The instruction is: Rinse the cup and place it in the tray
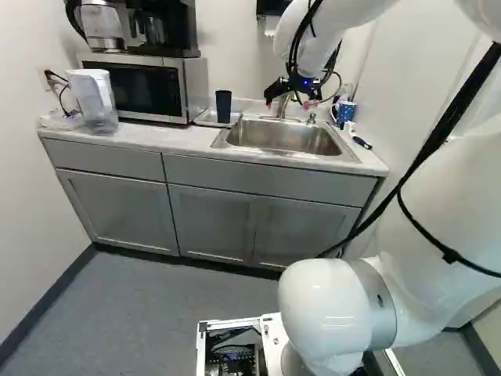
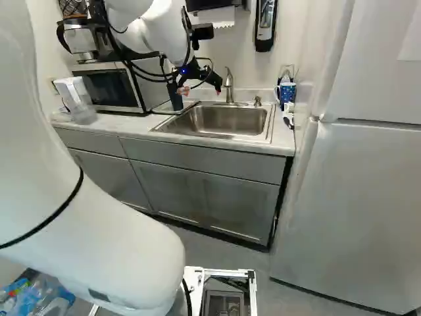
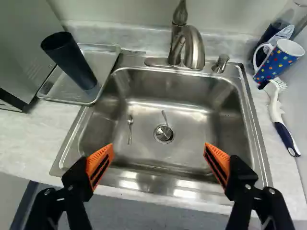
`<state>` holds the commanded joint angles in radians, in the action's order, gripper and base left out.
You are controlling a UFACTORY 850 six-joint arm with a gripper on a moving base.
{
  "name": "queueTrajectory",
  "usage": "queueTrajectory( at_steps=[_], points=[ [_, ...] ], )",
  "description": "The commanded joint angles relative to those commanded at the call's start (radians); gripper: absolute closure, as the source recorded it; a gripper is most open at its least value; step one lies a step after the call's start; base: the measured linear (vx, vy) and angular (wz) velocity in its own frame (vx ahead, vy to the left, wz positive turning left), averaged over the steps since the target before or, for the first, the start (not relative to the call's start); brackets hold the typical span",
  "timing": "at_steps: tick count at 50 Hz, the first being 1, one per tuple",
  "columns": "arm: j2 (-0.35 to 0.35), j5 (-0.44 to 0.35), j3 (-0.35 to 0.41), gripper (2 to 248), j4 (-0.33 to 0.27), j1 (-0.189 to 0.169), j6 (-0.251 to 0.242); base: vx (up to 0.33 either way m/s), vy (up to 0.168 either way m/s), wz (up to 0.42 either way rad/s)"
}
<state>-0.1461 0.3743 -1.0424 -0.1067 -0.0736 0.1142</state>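
There's 1 dark cup (image 3: 76, 64), 1 tray (image 3: 106, 55), 1 sink (image 3: 189, 143), 1 tap (image 3: 194, 48), 1 mug (image 3: 278, 60), 1 brush (image 3: 275, 105) & 2 thin metal things (image 3: 130, 132). Also 1 microwave (image 1: 137, 90) & 1 water jug (image 1: 88, 98).

The dark cup is tall, plain & deep blue, w/ a top wider than its foot. It stands upright in the tray, on the side by the sink. The tray is flat & metal w/ a low rim; one side meets the sink's edge, the other is near the microwave.

The pincer (image 1: 290, 102) hangs up over the sink area. In the wrist view the pincer (image 3: 158, 155) is wide open, w/ a big gap b/w its 2 orange pads (image 3: 100, 163) & nothing in it. The dark cup is well off to the side, past one finger. The tap bends out over the sink's back edge. The 2 thin metal things lie on the sink floor, one at the drain (image 3: 163, 133). The mug & brush sit on the table (image 3: 29, 143) just past the sink's other side edge. There's a good bit of space b/w the dark cup & the tap.
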Motion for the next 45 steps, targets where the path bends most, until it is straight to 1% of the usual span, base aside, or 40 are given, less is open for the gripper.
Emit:
queueTrajectory(
  at_steps=[45],
  points=[
    [0.0, 0.0, 0.0, 3, 0.0, 0.0, 0.0, -0.086, 0.001, -0.001]
  ],
)
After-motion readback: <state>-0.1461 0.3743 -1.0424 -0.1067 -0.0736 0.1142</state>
